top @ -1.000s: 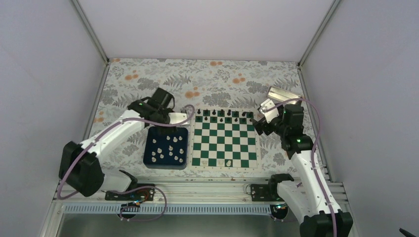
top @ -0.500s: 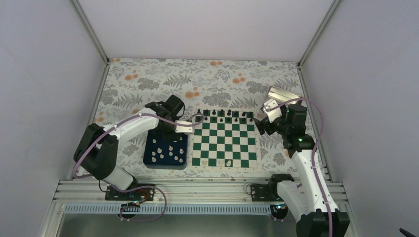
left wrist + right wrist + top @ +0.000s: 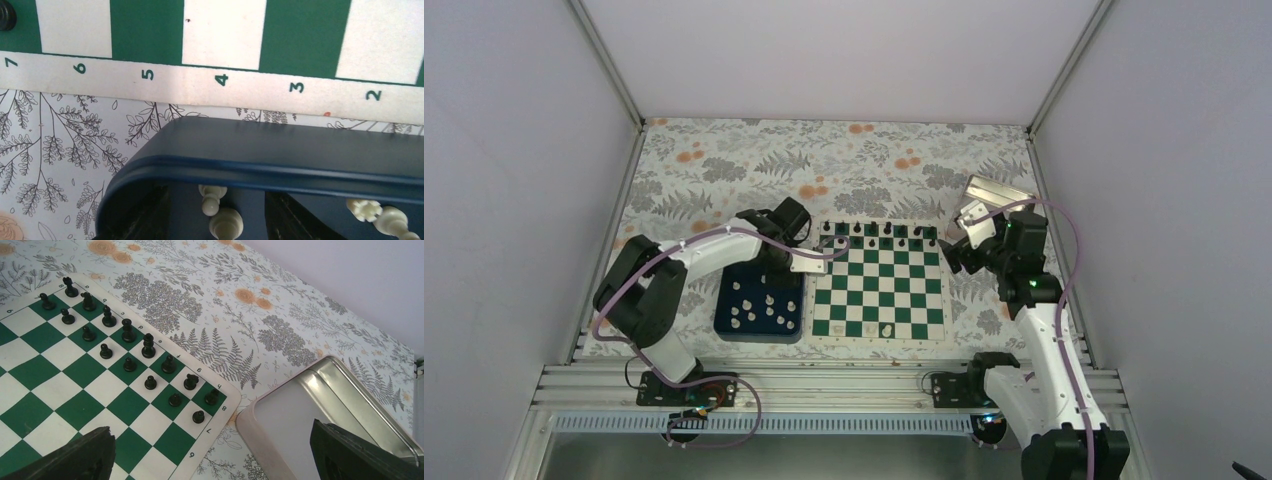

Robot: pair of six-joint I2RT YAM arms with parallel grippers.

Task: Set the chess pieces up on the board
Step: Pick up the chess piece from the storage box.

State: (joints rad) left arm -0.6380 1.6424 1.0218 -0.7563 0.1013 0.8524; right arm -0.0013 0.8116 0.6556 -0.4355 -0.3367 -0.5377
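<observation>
Several cream chess pieces (image 3: 764,305) lie in a dark navy tray (image 3: 724,322) left of the green and white board (image 3: 879,300). Some cream pieces stand on the board's near row. My left gripper (image 3: 810,262) is open over the tray's far right corner, beside the board's left border. In the left wrist view its gripper (image 3: 216,212) straddles a cream pawn (image 3: 212,197) and a second cream piece (image 3: 226,226) just inside the tray rim (image 3: 280,170). My right gripper (image 3: 951,260) is open and empty above the board's far right corner (image 3: 220,405).
Small black pieces (image 3: 127,347) fill the board's two far rows. An empty silver metal tray (image 3: 320,415) lies on the floral cloth just right of the board. More cream pieces (image 3: 380,215) lie further along the navy tray.
My left arm has lowered its gripper over the tray's far right corner by the board. The right arm has barely moved.
</observation>
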